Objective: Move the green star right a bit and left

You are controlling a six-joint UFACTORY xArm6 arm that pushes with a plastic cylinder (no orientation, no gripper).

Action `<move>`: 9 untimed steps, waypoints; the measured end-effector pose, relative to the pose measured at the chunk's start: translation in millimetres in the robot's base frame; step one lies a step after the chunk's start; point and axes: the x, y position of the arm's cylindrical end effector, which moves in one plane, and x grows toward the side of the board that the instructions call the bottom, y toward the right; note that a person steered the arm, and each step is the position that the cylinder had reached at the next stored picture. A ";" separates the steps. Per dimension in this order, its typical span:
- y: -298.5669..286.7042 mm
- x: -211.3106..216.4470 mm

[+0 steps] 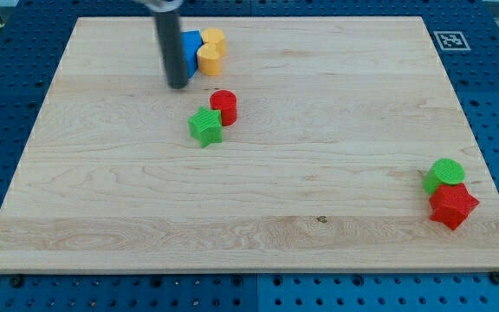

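Nearest the view's bottom, far off to the lower right of the green star [204,126]: a red star [453,206], with a green cylinder [443,174] touching it just above. Well apart from the work, no concern.

Then the green star itself, left of the board's centre on the wooden board [128,225]. Touching or almost touching its upper right corner: a red cylinder [223,106]. Contact hard to confirm from here.

Above and slightly left of the green star: my tip [178,85], clear of the star, with bare board between. Plain rod, nothing to open or close, nothing held, touching no block as far as can be judged.

Farther still, above the green star and just right of the rod: a blue block [191,45], partly hidden by the rod, shape unclear, with two yellow blocks [210,51] beside it, apparently a heart and a hexagon.

To do the step well, probably: bring the tip down around the star's left side first, then push through the star's middle toward the view's right. Short stroke only. An off-centre push likely to spin the star; a push aimed upward likely to shove the red cylinder along. For the return, circle below the star to its right side rather than squeezing between star and cylinder.
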 end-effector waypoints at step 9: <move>37.9 115.8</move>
